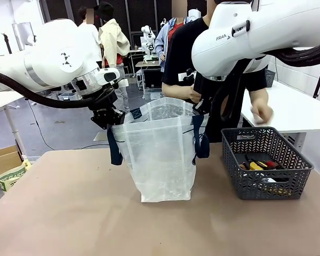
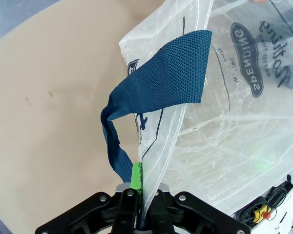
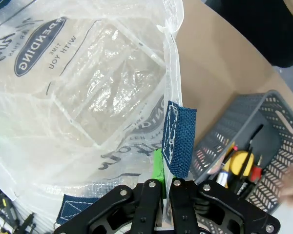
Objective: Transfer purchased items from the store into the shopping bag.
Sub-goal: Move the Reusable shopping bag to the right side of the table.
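Note:
The shopping bag point(image 1: 160, 154), frosted plastic with navy straps, stands open at the middle of the tan table. My left gripper point(image 1: 110, 118) is shut on its left rim and my right gripper point(image 1: 200, 108) is shut on its right rim, holding the mouth spread. In the left wrist view the left gripper point(image 2: 142, 178) pinches the bag's edge point(image 2: 156, 146) beside a navy strap point(image 2: 156, 92). The right gripper point(image 3: 165, 181) clamps the rim below a strap end point(image 3: 179, 141). The store point(image 1: 266, 162), a dark grey lattice basket, sits to the bag's right with yellow and red purchased items point(image 1: 258, 164) inside.
A person in a black shirt stands behind the bag, one hand point(image 1: 262, 113) over the white table point(image 1: 301, 112) at the right, the other point(image 1: 189, 93) near the bag's far rim. A cardboard box point(image 1: 2, 159) sits on the floor at the left.

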Tool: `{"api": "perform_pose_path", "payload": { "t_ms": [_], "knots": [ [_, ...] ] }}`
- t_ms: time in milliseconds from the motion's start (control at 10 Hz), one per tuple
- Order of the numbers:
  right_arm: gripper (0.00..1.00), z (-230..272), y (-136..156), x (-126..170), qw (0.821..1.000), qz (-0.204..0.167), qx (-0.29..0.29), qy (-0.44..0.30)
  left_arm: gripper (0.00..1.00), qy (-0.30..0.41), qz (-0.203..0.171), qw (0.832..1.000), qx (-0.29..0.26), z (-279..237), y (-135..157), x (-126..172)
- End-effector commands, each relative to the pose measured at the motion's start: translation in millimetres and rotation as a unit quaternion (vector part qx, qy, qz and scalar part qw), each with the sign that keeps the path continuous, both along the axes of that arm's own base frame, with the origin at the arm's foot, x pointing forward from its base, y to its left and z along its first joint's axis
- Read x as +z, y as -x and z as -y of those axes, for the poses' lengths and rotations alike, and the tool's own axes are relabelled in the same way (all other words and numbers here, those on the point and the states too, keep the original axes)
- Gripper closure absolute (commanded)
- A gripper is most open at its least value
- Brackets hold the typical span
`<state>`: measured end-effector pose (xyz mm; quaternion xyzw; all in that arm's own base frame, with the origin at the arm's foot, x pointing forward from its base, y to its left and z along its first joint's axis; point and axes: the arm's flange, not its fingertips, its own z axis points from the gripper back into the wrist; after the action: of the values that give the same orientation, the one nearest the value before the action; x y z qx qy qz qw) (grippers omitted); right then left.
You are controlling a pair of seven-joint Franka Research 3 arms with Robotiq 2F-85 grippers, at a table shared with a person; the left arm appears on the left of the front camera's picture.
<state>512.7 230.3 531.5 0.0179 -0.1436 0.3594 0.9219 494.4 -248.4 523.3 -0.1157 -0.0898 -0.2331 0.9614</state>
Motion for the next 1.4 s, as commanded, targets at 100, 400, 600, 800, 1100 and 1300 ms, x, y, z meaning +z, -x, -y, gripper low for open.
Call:
{"api": "perform_pose_path", "payload": {
  "t_ms": [100,400,600,800,1100,1300],
  "knots": [
    [1.00,2.1,0.2,0.3,1.000,-0.001,-0.003,-0.003,1.00,-0.002,0.000,1.000,0.006,-1.2,-0.4,0.9],
    [1.00,2.1,0.2,0.3,1.000,-0.001,-0.003,-0.003,1.00,0.000,0.004,1.000,-0.011,-1.6,-0.1,1.2],
    [1.00,2.1,0.2,0.3,1.000,-0.001,-0.003,-0.003,1.00,-0.001,0.010,1.000,-0.009,-3.5,-2.6,0.0],
    [1.00,0.0,0.0,0.0,1.000,0.000,0.000,0.000,1.00,-0.002,0.005,1.000,-0.010,-5.0,-3.1,-0.4],
    [1.00,1.8,-0.1,1.3,1.000,0.000,0.006,0.012,1.00,-0.005,-0.001,1.000,-0.017,-7.9,-5.7,-1.2],
    [1.00,1.0,0.1,1.8,1.000,-0.002,0.006,0.019,1.00,-0.007,-0.002,1.000,-0.016,-10.5,-6.5,-0.3]
  ]
}}
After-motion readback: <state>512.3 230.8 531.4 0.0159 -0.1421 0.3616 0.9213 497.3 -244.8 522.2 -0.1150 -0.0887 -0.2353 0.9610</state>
